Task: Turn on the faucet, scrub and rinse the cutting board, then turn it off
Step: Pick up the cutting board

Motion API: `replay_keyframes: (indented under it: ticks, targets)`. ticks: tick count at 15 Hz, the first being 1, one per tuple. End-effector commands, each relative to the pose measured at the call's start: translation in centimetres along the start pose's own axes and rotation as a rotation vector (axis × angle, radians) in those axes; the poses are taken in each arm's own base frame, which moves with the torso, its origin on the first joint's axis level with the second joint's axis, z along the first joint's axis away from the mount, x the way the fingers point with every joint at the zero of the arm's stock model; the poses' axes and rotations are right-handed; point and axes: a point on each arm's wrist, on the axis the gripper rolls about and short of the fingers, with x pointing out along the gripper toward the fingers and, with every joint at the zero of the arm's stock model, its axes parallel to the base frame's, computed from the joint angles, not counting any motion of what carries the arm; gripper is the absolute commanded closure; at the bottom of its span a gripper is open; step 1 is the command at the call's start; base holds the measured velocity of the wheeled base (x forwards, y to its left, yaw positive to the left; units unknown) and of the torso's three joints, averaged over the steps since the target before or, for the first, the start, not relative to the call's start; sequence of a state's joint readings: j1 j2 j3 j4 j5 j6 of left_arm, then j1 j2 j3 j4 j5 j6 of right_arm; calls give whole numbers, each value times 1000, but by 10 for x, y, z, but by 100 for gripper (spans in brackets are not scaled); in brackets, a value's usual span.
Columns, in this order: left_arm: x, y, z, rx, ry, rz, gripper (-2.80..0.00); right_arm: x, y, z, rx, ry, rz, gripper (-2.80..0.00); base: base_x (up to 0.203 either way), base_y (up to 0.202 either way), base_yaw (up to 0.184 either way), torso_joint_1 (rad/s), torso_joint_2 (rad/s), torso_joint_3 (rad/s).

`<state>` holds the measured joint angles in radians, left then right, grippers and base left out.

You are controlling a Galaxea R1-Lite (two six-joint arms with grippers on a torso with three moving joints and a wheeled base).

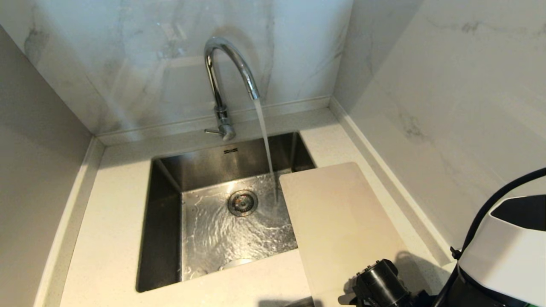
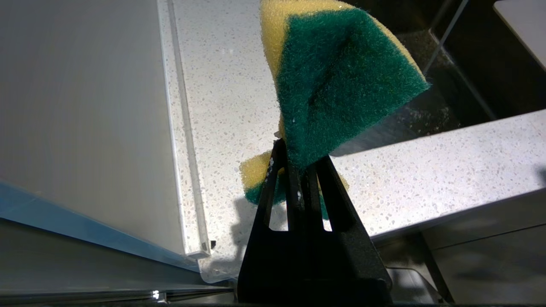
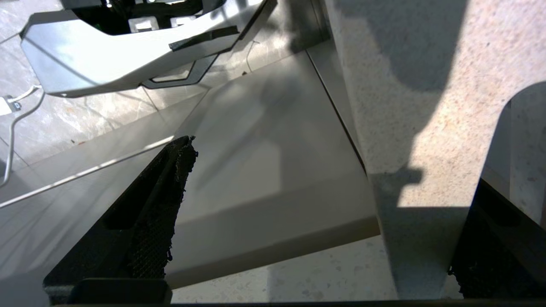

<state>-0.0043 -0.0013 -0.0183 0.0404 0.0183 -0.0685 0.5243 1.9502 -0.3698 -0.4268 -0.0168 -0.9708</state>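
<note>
Board (image 1: 341, 221) is lying over the sink's (image 1: 164, 221) right edge, covering that side of the surface (image 1: 106, 238). Left and middle of the basin are standing open from above. Faucet (image 1: 226, 72) is arching over the back rim, water stream (image 1: 266, 145) falling just beside the board. Walls are closing in left, back and right.

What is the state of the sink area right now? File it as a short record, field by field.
faucet: running, stream falling into the sink
cutting board: lying flat on the counter at the sink's right edge, dry side up
left gripper: shut on the sponge, held over the counter
right gripper: open, at the counter's front edge near the cutting board
</note>
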Motion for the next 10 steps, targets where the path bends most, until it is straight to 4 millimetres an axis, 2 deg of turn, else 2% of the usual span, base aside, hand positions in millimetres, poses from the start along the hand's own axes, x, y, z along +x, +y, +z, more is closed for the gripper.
replay_keyframes:
  ticks: [1,10]
  targets:
    - [0,0,0,0,1,1,0,0,-1,0,-7,15,-13,-280,0,0,0,0,0,0]
    - [0,0,0,-1,-1,0,0,8,-2,0,-7,51,-17,-280,0,0,0,0,0,0]
